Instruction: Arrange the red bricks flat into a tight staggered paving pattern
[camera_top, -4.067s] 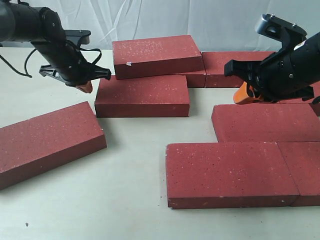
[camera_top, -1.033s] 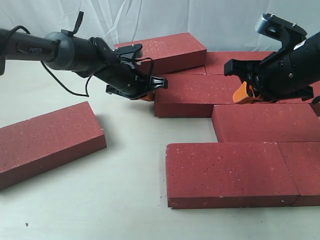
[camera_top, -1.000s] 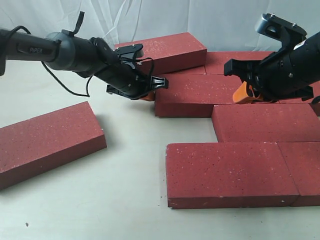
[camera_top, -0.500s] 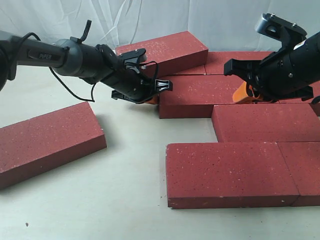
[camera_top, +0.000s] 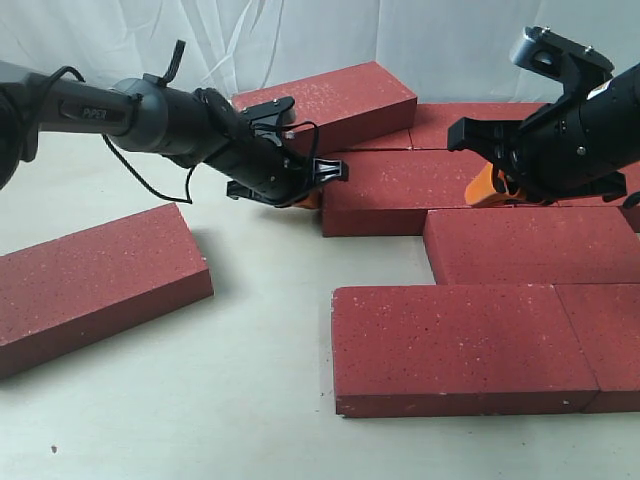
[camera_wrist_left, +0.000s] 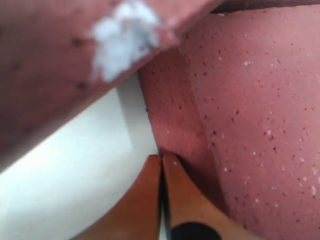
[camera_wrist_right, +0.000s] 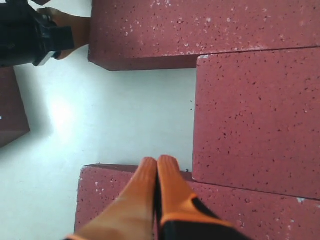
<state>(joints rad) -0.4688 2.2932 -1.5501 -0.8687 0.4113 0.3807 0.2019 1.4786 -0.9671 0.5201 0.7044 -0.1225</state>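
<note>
A pale table (camera_top: 250, 410) in front of a white cloth (camera_top: 200, 40) is carrying the red bricks (camera_top: 460, 345). You are shoving the middle brick (camera_top: 400, 195) rightward with the left gripper (camera_top: 305, 197). Over the last few seconds it has been sliding from mid-table toward the right-hand bricks, and in the last half second it is still creeping. That is closing the gap in the second course from the back, so the pattern is tightening. The right gripper (camera_top: 487, 188) is hiding the brick's far end, so you cannot yet be judging that seam.

The left fingers (camera_wrist_left: 145, 200) are pressing fully together and gripping nothing, with their tips touching the brick's left end face. The tilted brick (camera_top: 330, 100), showing a white chip (camera_wrist_left: 122, 35), is leaning just behind them. The right gripper is hanging closed and empty. A loose brick (camera_top: 95, 280) is lying well apart at the left.
</note>
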